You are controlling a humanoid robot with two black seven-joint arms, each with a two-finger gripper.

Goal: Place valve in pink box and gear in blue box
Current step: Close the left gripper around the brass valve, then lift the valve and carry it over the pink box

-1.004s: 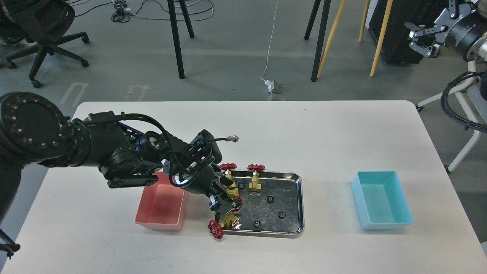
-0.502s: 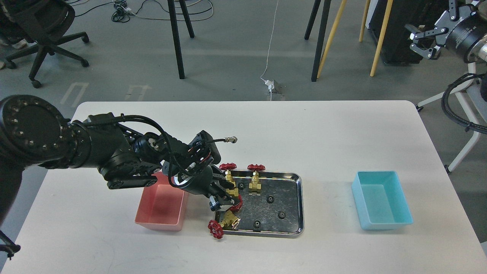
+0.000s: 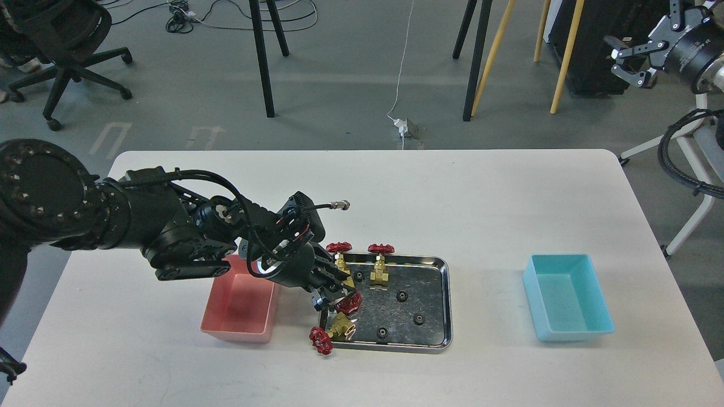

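Note:
My left gripper (image 3: 335, 295) is over the left end of the steel tray (image 3: 445, 305) and shut on a valve (image 3: 348, 303), whose red handwheel shows under the fingers. Two more valves (image 3: 340, 255) (image 3: 379, 265) lie at the tray's back left. Another valve (image 3: 334, 332) lies at the front-left corner with its wheel over the rim. Several black gears lie in the tray. The pink box (image 3: 240, 310) sits just left of the tray, partly under my arm. The blue box (image 3: 568, 298) sits far right. My right gripper (image 3: 625, 61) is open, raised beyond the table's right.
The white table (image 3: 486, 203) carries the tray and both boxes. A cable with a metal plug (image 3: 339, 205) sticks out from my left wrist. Chair legs, stool legs and floor cables lie beyond the far edge.
My left gripper has sunk slightly and closed on the valve; its red wheel now shows more fully. The right gripper has barely moved.

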